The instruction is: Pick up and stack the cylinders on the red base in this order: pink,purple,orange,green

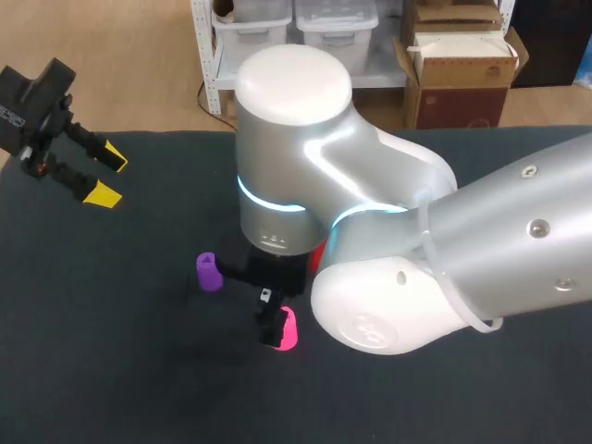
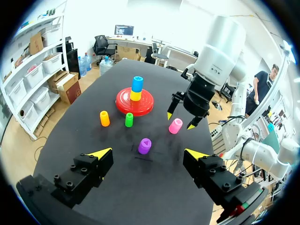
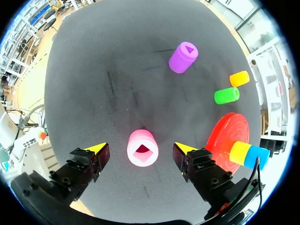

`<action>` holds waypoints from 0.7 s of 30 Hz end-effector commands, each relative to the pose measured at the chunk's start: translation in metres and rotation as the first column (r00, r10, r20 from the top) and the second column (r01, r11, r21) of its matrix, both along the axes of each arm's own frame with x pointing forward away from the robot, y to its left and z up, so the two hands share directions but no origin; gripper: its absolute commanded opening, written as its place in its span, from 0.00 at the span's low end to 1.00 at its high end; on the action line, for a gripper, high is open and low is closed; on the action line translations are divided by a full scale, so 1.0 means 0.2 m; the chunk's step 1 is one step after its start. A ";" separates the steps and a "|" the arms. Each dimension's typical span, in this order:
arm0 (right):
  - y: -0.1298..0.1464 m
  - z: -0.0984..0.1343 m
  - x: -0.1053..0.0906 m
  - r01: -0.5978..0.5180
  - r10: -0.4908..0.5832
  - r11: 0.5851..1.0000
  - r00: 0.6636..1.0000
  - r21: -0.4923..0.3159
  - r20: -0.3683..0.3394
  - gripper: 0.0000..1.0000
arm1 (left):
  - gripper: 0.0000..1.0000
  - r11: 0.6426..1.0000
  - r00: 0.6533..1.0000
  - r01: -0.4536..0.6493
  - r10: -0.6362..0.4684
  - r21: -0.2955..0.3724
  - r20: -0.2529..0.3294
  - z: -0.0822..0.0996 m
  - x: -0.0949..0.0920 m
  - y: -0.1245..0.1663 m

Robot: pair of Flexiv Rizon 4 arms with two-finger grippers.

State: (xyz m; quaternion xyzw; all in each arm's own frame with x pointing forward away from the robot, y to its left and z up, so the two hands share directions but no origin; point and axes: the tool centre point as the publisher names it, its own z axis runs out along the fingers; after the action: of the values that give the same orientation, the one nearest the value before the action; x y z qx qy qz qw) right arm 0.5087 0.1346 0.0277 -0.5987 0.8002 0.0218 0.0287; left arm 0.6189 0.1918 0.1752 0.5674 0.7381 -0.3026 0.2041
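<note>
The pink cylinder (image 3: 142, 148) stands upright on the dark table, between the fingers of my right gripper (image 3: 139, 147). That gripper is open, with a gap on each side of the cylinder. In the head view the pink cylinder (image 1: 289, 330) shows just beside the right gripper (image 1: 271, 324). The purple cylinder (image 3: 183, 57) lies ahead of it, and the orange (image 3: 239, 78) and green (image 3: 226, 95) cylinders stand near the red base (image 3: 227, 131). My left gripper (image 1: 104, 176) hangs open and empty over the table's far left.
A yellow cylinder (image 2: 135, 95) with a blue one (image 2: 137, 83) on top sits on the peg of the red base (image 2: 123, 105). My right arm's bulky wrist (image 1: 370, 250) hides the base in the head view.
</note>
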 end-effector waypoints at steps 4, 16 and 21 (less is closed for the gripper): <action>-0.01 -0.02 -0.01 -0.004 0.004 1.000 1.000 -0.010 0.005 0.62 | 1.00 1.000 1.000 0.000 0.000 0.000 0.001 0.00 0.00 0.00; -0.04 0.08 0.02 0.026 -0.027 1.000 0.997 0.016 0.077 0.00 | 1.00 1.000 1.000 0.000 0.000 0.000 0.001 0.00 0.00 0.00; -0.08 0.30 0.12 0.039 -0.050 0.996 0.988 0.082 0.145 0.00 | 1.00 1.000 1.000 0.000 0.000 0.000 0.001 0.00 0.00 0.00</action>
State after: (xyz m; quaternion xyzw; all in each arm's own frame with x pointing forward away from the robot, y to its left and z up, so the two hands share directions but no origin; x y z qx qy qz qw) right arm 0.5351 0.1386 0.0629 -0.5835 0.8073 0.0001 0.0887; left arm 0.6189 0.1918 0.1752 0.5674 0.7381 -0.3026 0.2041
